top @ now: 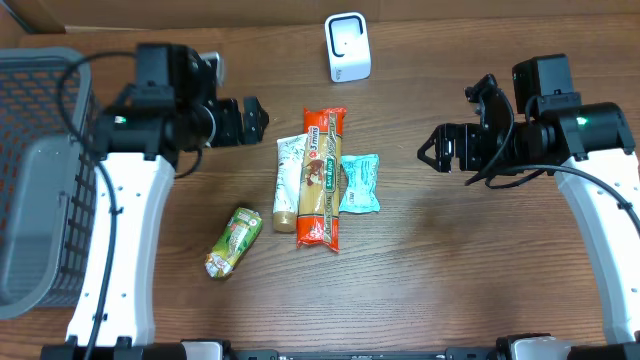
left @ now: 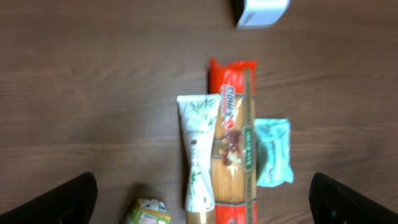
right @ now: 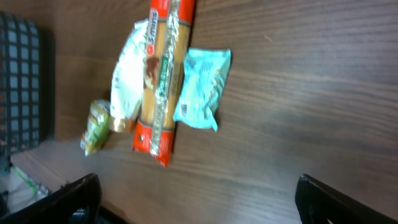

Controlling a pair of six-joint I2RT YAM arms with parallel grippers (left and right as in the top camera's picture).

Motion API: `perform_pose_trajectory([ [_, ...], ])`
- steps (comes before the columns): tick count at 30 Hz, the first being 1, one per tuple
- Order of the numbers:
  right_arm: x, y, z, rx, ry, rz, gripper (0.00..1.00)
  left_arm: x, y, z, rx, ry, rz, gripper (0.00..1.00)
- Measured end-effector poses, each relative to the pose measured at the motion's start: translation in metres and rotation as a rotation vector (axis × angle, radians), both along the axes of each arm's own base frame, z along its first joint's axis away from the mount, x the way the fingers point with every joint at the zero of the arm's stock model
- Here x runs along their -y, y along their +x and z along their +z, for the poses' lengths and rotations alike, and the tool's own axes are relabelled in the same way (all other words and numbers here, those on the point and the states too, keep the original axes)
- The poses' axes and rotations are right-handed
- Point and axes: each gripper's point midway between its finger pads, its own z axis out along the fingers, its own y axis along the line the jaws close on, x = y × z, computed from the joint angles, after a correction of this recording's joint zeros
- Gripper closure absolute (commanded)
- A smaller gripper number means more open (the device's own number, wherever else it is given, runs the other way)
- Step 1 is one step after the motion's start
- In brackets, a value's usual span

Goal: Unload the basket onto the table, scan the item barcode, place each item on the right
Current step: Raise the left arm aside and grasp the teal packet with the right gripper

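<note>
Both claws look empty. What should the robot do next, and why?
Probably lower the left gripper onto the white tube, which lies nearest it. It and the right gripper hang open and empty, and no item faces the scanner yet.

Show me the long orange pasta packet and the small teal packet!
long orange plastic pasta packet [top: 321,180], overhead view, middle of wrapper
small teal plastic packet [top: 360,184], overhead view, centre of wrapper
</note>
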Motion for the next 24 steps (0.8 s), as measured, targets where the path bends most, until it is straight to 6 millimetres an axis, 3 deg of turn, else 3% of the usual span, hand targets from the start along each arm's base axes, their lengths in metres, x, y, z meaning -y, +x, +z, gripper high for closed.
perform_pose_trajectory([
  [3, -0.009, 0.007, -0.008, 0.015, 0.017, -0.011, 0.0, 0.0, 0.0, 0.037, 0.081, 0.009, -0.013, 0.0],
  [6, -0.021, 0.011, -0.02, 0.023, 0.021, -0.006, 0.0, 0.0, -0.001, 0.052, 0.122, 0.014, -0.021, 0.0],
  [12, -0.051, 0.024, -0.055, 0.013, -0.014, 0.04, 0.01, -0.003, -0.003, 0.046, 0.095, 0.031, -0.019, 0.0],
  [17, -0.071, 0.042, -0.095, -0.012, -0.047, 0.067, 0.1, -0.004, -0.002, 0.044, 0.091, 0.036, -0.015, 0.0],
  [24, -0.075, 0.049, -0.158, -0.129, -0.111, 0.032, 0.16, -0.004, -0.002, 0.044, 0.091, 0.037, -0.014, 0.0],
])
